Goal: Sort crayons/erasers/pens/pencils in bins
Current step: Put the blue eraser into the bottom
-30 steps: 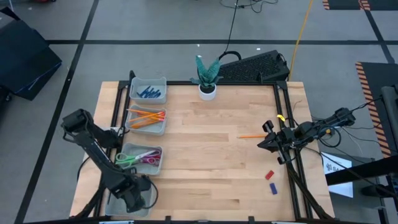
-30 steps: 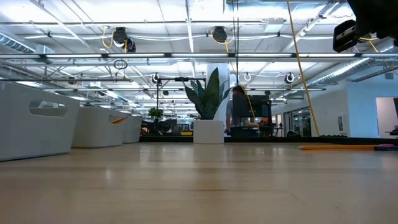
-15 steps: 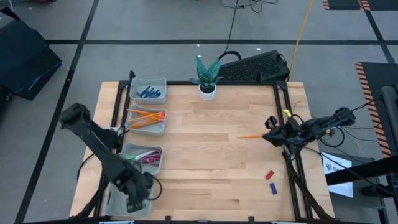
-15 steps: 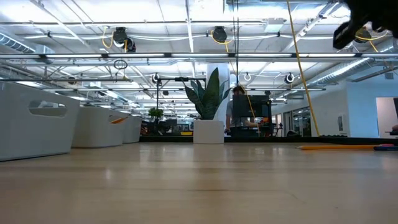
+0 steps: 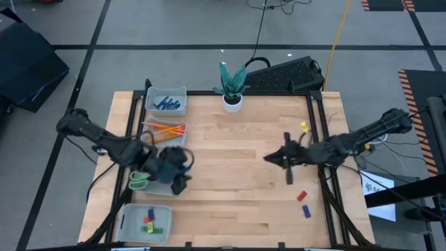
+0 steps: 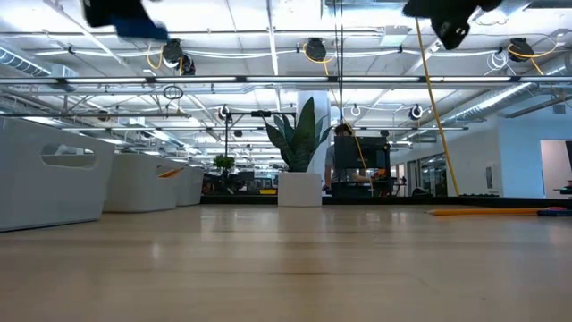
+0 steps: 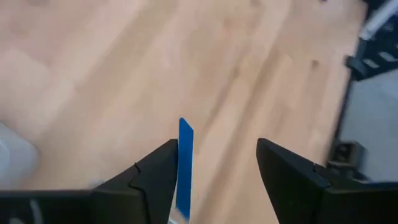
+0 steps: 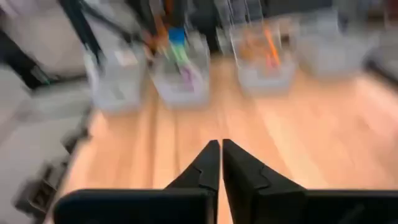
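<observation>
Four pale bins line the table's left side: one with blue pens, one with orange pencils, one with scissors, and the nearest with several erasers. My left gripper hovers open over the scissors bin. A blue strip lies along one finger's inner side; I cannot tell what it is. My right gripper is shut and empty, high above the table's right part. In the low view an orange pencil lies flat on the table; in the high view the right gripper hides it. A red eraser and a blue eraser lie near the right edge.
A white plant pot stands at the middle of the far edge, with a dark case or bag behind it. Bare wood lies between the two arms.
My left gripper has risen from the nearest bin and swung toward the far edge and the right, ending over the scissors bin. My right gripper has moved from the right edge toward the table's left, over the place where the lone pencil lay.
</observation>
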`<state>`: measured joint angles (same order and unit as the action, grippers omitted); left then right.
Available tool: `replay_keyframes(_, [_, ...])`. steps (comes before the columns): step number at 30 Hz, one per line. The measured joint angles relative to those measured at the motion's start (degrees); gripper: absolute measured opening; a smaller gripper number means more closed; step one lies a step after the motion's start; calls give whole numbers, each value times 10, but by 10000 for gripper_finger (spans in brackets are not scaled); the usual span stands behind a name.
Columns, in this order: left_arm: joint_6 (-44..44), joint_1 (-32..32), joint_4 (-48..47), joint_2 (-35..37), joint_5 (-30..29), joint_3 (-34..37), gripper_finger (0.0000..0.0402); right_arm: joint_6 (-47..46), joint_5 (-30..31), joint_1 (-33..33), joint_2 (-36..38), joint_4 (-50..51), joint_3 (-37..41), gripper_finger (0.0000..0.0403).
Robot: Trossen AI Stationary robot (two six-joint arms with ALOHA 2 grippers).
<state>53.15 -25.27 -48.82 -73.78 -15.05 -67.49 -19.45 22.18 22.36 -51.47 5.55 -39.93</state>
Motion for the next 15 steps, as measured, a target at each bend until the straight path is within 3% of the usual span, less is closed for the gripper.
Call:
replay_keyframes(3, [-74, 44, 12, 0, 2, 0, 220, -59, -37, -23, -88, 148, -100, 39])
replay_keyframes(8, [-170, 106, 37, 0, 4, 0, 241, -204, -87, -84, -186, 386, -233, 121])
replay_keyframes(15, [-240, 147, 35, 0, 46, 1, 267, -393, -167, -146, -230, 606, -234, 200])
